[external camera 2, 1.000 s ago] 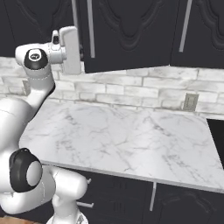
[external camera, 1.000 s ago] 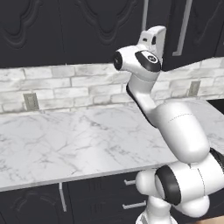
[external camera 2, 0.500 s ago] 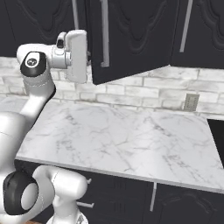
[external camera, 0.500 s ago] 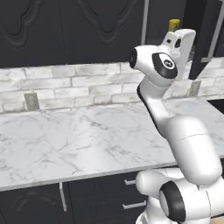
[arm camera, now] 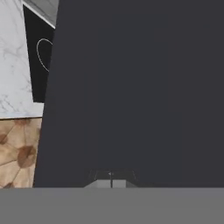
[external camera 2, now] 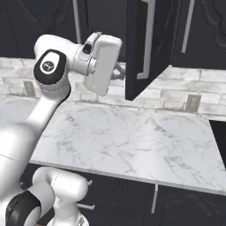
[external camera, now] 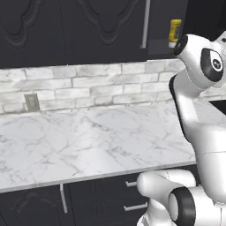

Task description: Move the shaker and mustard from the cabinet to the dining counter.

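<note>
The black wall cabinet (external camera 2: 148, 48) is seen with one door swung outward over the marble table (external camera 2: 132, 141), its long silver bar handle (external camera 2: 148, 42) facing the room. The gripper (external camera 2: 120, 71) is held level at the door's edge, just beside its inner face; its jaws are together, and nothing is seen between them. In the hand view the plain dark inner face of the door (arm camera: 140, 92) lies directly ahead of the closed fingertips (arm camera: 111, 174).

In the left base view, a yellow bottle, taken for the mustard (external camera: 175, 32), stands upright inside the open cabinet compartment, near its front edge, partly hidden by the robot's arm. A dark mark is seen on it, but no writing can be read.

A grey wall outlet (external camera: 31, 102) is set into the pale brick backsplash (external camera: 88, 86) behind the table.
</note>
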